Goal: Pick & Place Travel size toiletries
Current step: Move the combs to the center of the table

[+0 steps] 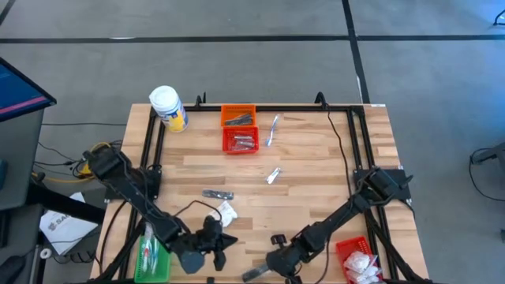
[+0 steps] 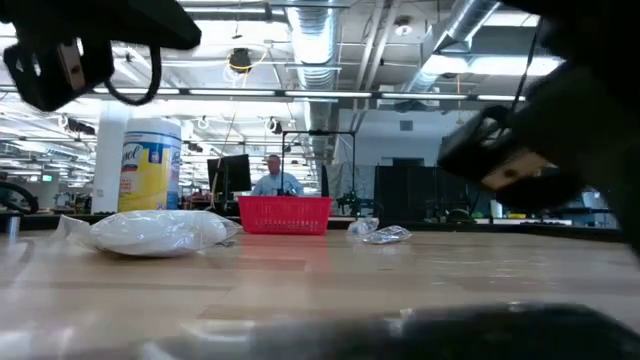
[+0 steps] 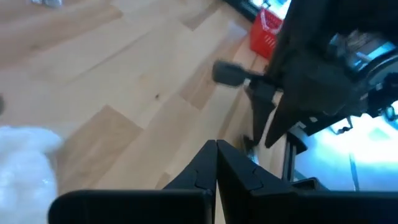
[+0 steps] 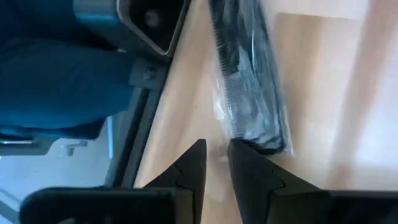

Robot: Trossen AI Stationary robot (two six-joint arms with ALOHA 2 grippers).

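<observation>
- Lying at the table's near edge, a dark slim comb-like piece (image 4: 249,81) is sealed in a glossy clear wrapper. The right gripper (image 4: 216,149) has its two fingers nearly together, pinching the wrapper's end.
- Four more toiletries lie loose on the boards:
  - a soft, crumpled white packet (image 1: 226,211) near the middle, just far of the left gripper (image 1: 215,241);
  - a slim dark-and-silver packet (image 1: 217,193) just beyond the white one;
  - a crinkled foil sachet (image 1: 273,175) at the centre;
  - a thin clear-plastic stick (image 1: 273,130) farther off, just right of the far red basket.
- The left gripper is clenched on nothing, its dark tapered fingers (image 3: 205,177) pressed flat together above bare wood.
- Four small slatted plastic baskets sit on the table:
  - the orange basket (image 1: 237,109) at the far edge holds dark slim pieces;
  - the far red basket (image 1: 227,142) touches the orange one on its near side and holds silver-grey foil sachets;
  - the near red basket (image 1: 344,246) at the near right corner holds a heap of white packets;
  - the green basket (image 1: 162,264) at the near left holds something white and thin.
- One big white round jar (image 1: 167,108) with a yellow label stands upright at the far left.
- The table (image 1: 316,197) is pale wooden planks inside a black metal frame.
- A person (image 2: 272,178) sits in the room beyond it.
</observation>
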